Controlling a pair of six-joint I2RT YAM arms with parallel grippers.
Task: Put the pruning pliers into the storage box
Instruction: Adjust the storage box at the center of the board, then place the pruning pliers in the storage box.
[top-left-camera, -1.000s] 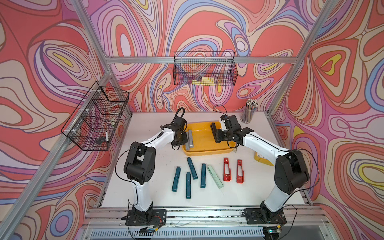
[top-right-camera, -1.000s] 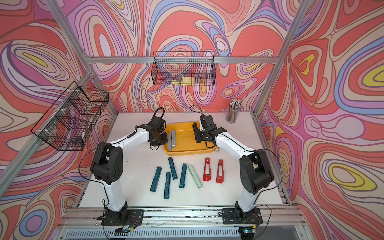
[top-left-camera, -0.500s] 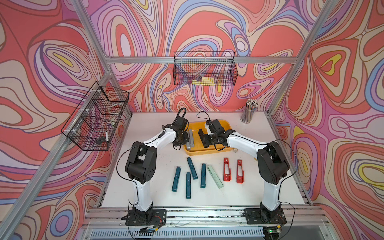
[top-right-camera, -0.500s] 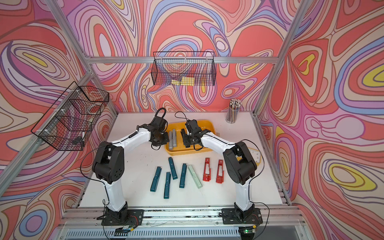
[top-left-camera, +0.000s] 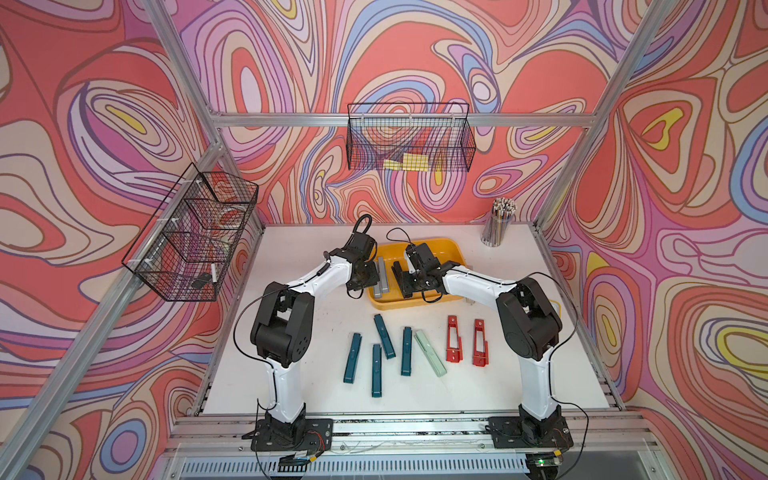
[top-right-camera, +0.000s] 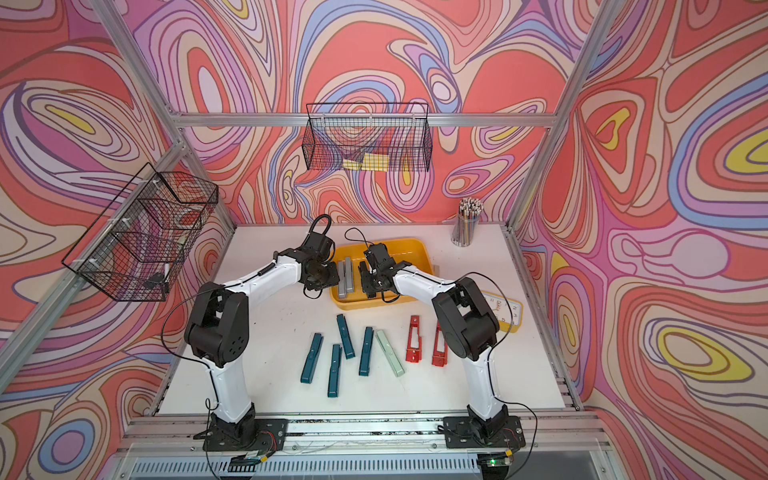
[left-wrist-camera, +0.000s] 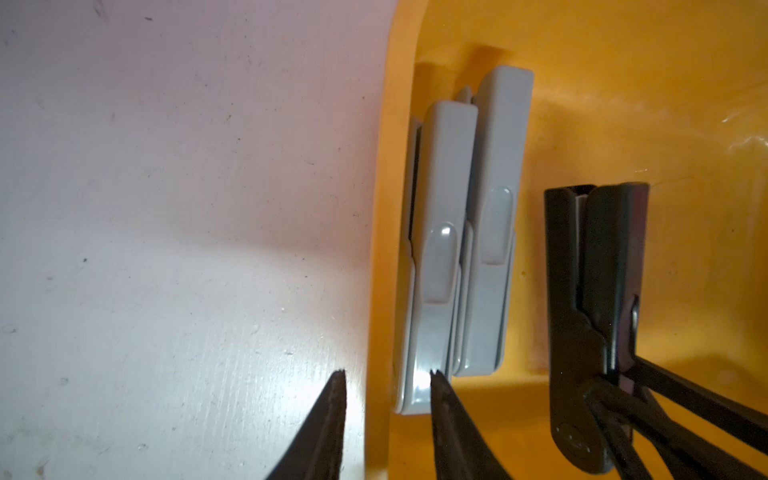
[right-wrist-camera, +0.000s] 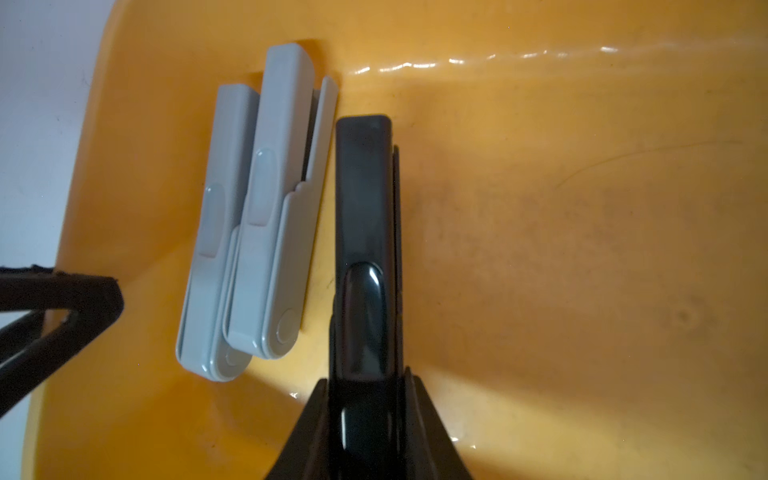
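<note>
The left arm is reaching toward 1 o'clock with a bent elbow. The left gripper (left-wrist-camera: 386, 374) is hanging low across the box's (top-left-camera: 446, 245) 9 o'clock rim. Its jaws are standing narrowly parted, holding nothing. One fingertip (left-wrist-camera: 338, 378) is hovering over the table (top-left-camera: 478, 395), the other over a grey plier's end; I cannot tell whether it is touching.

Two grey pliers (top-left-camera: 380, 277) are lying side by side, touching, inside that rim. At their 3 o'clock, the right gripper (right-wrist-camera: 368, 386) is clamping the black plier (right-wrist-camera: 365, 199) by one end, low in the box. The right arm is reaching toward 11 o'clock, its forearm crossing the box's 4 o'clock corner.

At the box's 6 o'clock, four teal pliers (top-left-camera: 384, 336), a mint plier (top-left-camera: 430, 353) and two red pliers (top-left-camera: 454, 338) are lying on the table. A clock (top-right-camera: 509, 318) is sitting at 4 o'clock, partly behind the right arm, and a cup (top-left-camera: 496, 226) is standing at 1 o'clock.
</note>
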